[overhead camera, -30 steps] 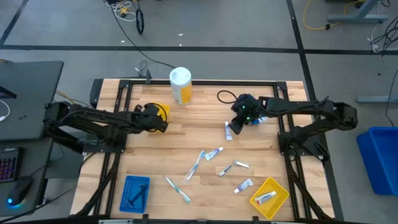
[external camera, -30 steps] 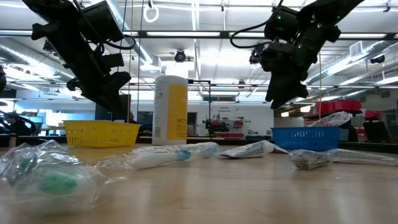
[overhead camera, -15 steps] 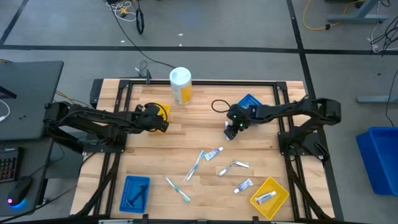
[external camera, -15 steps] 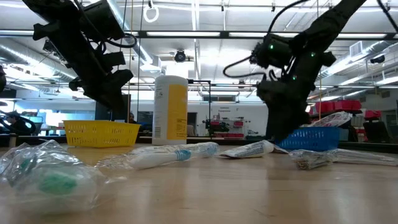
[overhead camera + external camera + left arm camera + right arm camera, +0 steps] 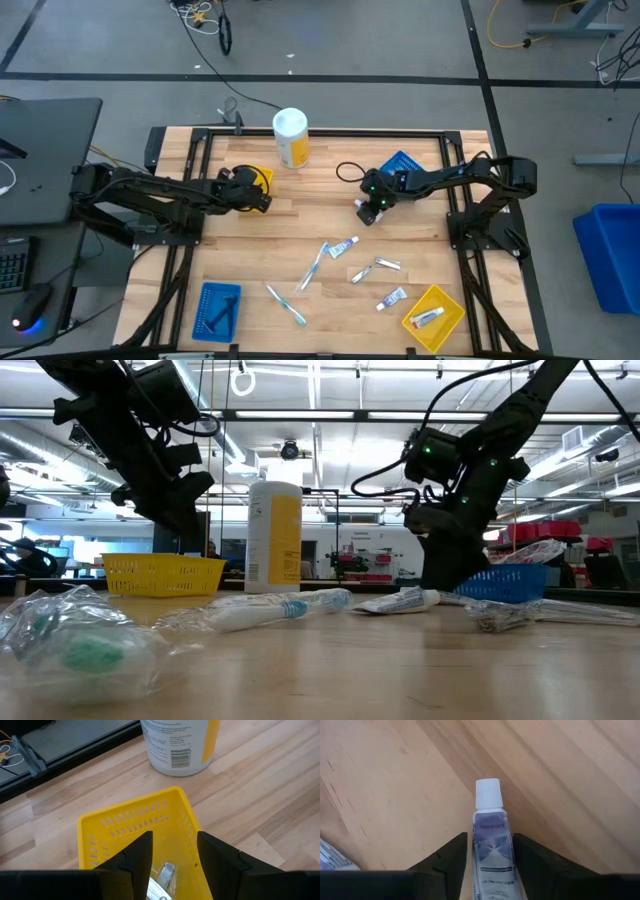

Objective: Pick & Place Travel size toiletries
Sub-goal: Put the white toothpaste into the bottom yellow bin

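Right gripper [image 5: 367, 212] low mid-worktop, arm reaching in from right, jaws parted, pointing down. Left gripper [image 5: 262, 192] raised at rear left, jaws parted.

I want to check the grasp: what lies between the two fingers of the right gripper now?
In the right wrist view, a small white tube with a white cap lies on the wooden table between the right gripper fingers, cap pointing away from the wrist.

No word, brand or number can be made out. The canister [image 5: 180, 745] carries a barcode and lines of print too small to read. The tube [image 5: 491, 840] has a blue-grey panel with blurred lettering and one line of small print lower down, also unreadable. The other toiletries show only coloured marks.
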